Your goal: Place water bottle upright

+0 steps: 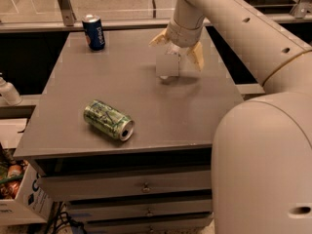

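The water bottle [166, 65] is clear with a pale label band. It lies on its side at the back middle of the grey table [146, 106]. My gripper [178, 48] reaches down from the back right and is open around the bottle's body. One tan finger [158, 38] shows left of the bottle and the other to its right. The bottle's cap shows just below the gripper.
A blue drink can [93, 32] stands at the table's back left. A green can [108, 120] lies on its side at the front left. An opaque white bottle [9, 91] stands off the table's left edge. My arm and base fill the right side.
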`<state>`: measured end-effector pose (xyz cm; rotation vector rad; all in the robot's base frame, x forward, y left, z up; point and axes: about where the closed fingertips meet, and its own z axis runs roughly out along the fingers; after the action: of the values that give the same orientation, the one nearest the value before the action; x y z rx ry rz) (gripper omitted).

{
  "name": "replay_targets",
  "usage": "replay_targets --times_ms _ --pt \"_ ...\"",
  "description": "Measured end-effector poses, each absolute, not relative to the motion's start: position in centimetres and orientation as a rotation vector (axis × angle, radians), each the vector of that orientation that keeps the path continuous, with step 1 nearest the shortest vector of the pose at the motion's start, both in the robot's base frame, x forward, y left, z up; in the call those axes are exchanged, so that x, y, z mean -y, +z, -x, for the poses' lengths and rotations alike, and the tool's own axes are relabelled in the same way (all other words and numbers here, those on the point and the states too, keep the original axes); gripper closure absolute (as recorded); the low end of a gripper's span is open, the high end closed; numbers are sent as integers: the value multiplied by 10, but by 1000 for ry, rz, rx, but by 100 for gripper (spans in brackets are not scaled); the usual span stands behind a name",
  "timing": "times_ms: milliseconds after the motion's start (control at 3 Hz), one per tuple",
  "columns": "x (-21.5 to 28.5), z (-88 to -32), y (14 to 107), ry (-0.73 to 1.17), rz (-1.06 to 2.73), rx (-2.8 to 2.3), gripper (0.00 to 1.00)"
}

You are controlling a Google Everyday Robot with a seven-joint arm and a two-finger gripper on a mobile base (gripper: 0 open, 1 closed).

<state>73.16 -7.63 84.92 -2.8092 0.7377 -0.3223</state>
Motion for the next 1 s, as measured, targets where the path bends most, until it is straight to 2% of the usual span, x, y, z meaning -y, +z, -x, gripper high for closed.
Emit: replay_targets --times_ms 667,1000 --pt "48 -744 830 -285 2868 -664 0" --pt "39 -748 821 -279 2894 -614 19"
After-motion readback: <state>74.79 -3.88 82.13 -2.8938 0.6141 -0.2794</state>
